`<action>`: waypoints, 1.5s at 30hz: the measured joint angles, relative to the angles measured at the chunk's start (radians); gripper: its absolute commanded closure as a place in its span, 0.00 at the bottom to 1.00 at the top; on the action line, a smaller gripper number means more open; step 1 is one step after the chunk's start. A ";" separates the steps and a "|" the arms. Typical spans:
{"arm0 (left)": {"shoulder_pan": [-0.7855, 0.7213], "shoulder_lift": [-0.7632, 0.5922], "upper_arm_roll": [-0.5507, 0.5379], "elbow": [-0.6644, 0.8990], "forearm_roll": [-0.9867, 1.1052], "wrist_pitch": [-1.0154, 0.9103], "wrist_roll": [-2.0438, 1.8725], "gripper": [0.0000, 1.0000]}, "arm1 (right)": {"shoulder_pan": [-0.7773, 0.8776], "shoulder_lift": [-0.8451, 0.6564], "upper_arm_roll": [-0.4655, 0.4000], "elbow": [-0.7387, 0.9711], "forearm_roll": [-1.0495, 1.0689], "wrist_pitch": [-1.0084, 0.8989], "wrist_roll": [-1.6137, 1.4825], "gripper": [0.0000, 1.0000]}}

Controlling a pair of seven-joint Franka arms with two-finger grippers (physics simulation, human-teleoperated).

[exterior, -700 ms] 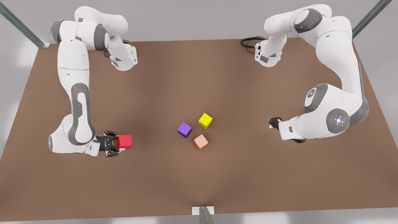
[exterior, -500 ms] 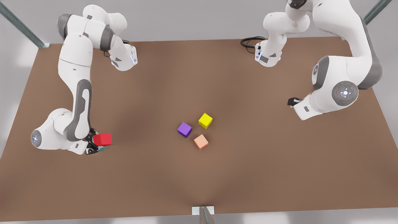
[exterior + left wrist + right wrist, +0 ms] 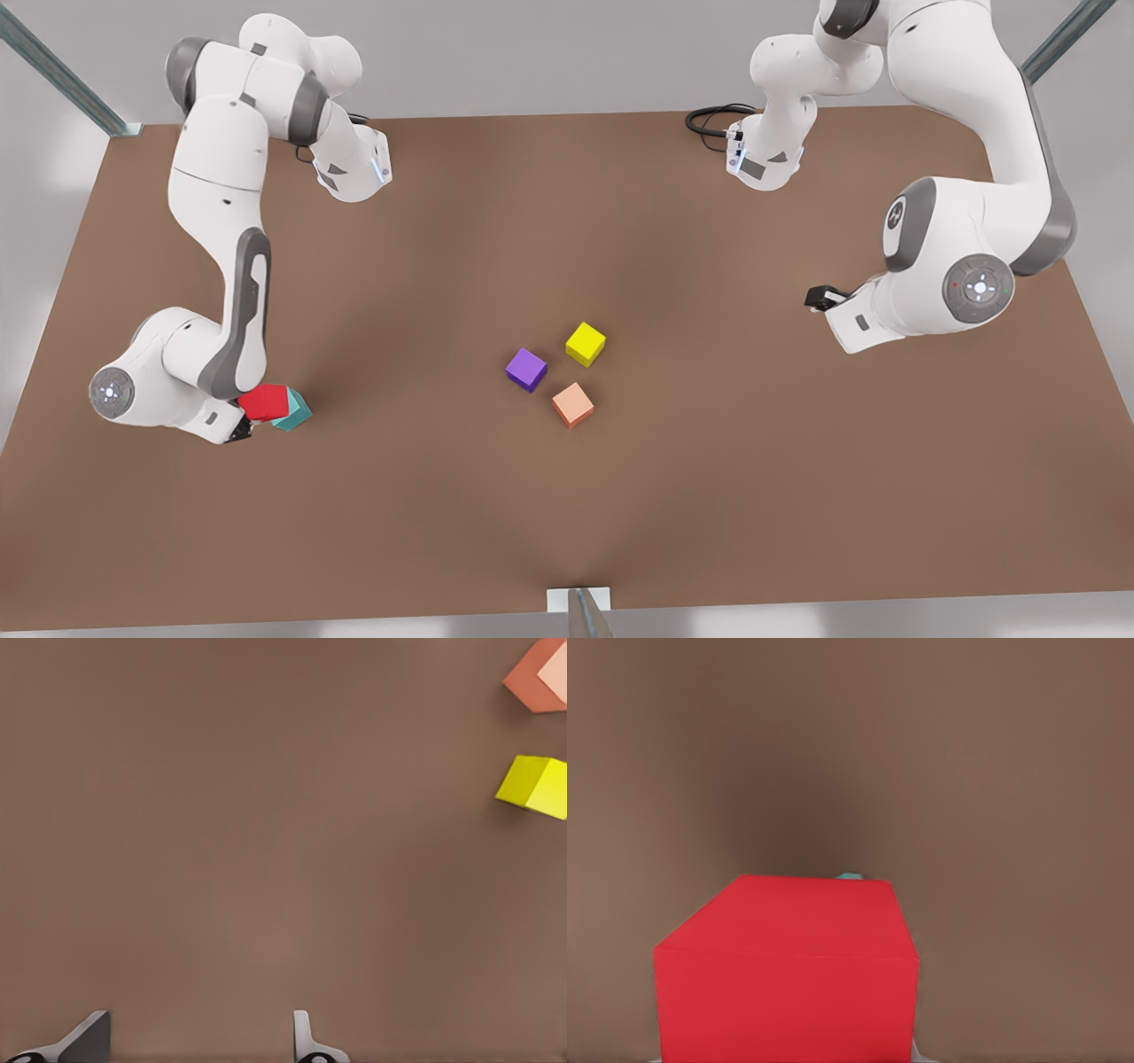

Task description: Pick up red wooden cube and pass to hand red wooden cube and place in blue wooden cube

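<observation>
- Right gripper (image 3: 241, 429), its arm folded low near the table's (image 3: 567, 496) front-view left edge, holds the red wooden cube (image 3: 264, 402) above the blue wooden cube (image 3: 294, 410).
- Left gripper (image 3: 199, 1041) hovers wide open near the opposite edge, wrist tilted.

Red wooden cube (image 3: 264, 401) — bright, matte — overlapping teal blue wooden cube (image 3: 296, 411) on table

Simulated robot bench, brown table (image 3: 567, 221)

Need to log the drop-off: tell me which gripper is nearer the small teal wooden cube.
Right. The right gripper holds the red wooden cube above the small teal wooden cube. The left gripper waits open across the table, beyond the middle cubes.
</observation>
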 measured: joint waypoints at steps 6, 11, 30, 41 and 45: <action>0.000 0.002 0.000 0.000 -0.001 -0.001 0.003 0.00 | 0.006 0.003 0.003 -0.036 -0.003 0.062 0.021 0.43; 0.000 0.004 0.000 0.000 -0.001 -0.001 0.005 0.00 | 0.012 0.007 0.005 -0.051 -0.003 0.091 0.035 0.43; 0.000 0.014 0.000 0.000 -0.001 -0.001 0.007 0.00 | 0.020 -0.044 0.000 -0.068 0.010 0.089 0.048 0.00; 0.001 0.015 0.000 0.000 -0.001 -0.002 0.008 0.00 | 0.001 -0.046 0.008 0.131 0.050 -0.258 0.317 0.00; 0.000 0.015 0.000 -0.001 -0.001 -0.002 0.008 0.00 | 0.017 0.069 0.051 0.330 0.102 -0.451 0.642 0.00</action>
